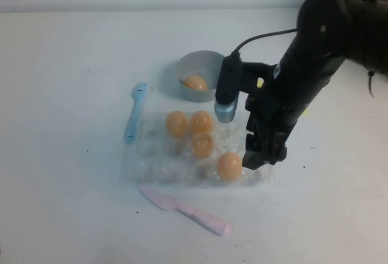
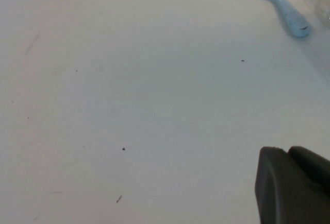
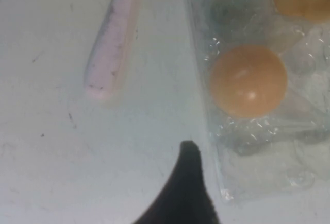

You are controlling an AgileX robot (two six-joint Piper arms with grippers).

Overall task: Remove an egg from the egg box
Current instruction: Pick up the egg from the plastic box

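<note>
The clear plastic egg box (image 1: 163, 164) lies mid-table and holds several orange-tan eggs. The front right egg (image 1: 230, 165) sits in its cup, also shown in the right wrist view (image 3: 248, 80). My right gripper (image 1: 264, 156) hangs low over the box's right front corner, just right of that egg, open and empty. One dark fingertip (image 3: 189, 154) shows beside the box edge (image 3: 258, 152), and the other is out of frame. My left gripper (image 2: 291, 183) is out of the high view, shut and empty over bare table.
A grey-blue bowl (image 1: 209, 64) behind the box holds one egg (image 1: 195, 82). A light blue fork (image 1: 136, 109) lies left of the box, also in the left wrist view (image 2: 286, 7). A pink knife (image 1: 185, 209) lies in front of the box (image 3: 116, 33).
</note>
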